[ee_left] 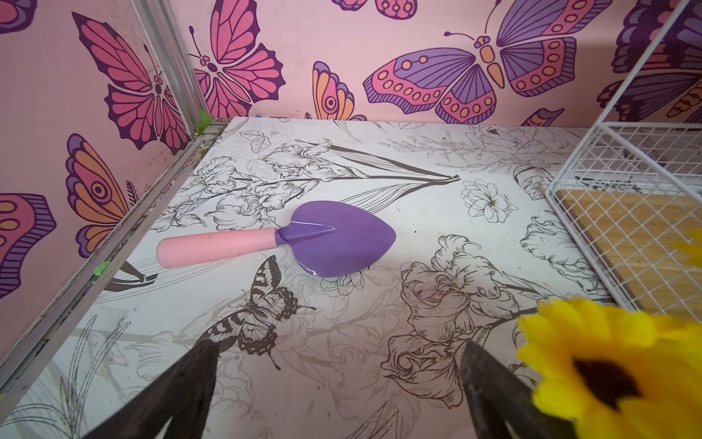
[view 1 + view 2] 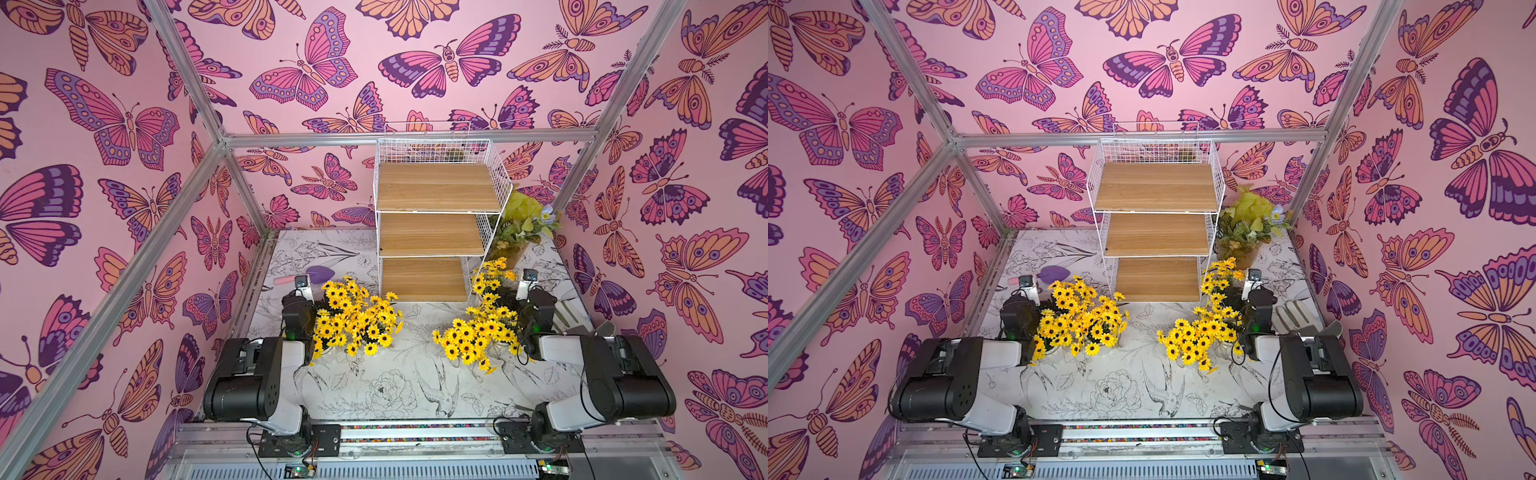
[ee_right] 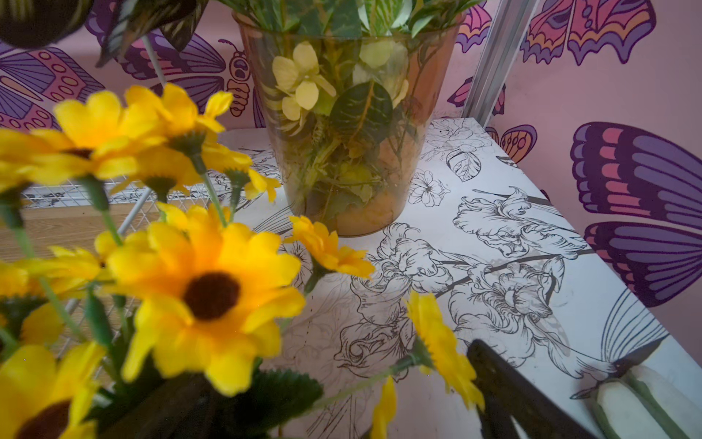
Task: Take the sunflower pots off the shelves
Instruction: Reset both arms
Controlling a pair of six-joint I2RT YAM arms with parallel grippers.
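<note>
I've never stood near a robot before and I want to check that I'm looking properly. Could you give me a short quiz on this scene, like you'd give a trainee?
1. True or false: some sunflower pots stand on the shelves.
2. What lies on the table ahead of the left gripper? A) a purple trowel with a pink handle B) a watering can C) scissors
3. Fill in: the left gripper's jaws stand ____, with nothing between them.
Key: 1 false, the shelves are bare; 2 A; 3 open.
</note>
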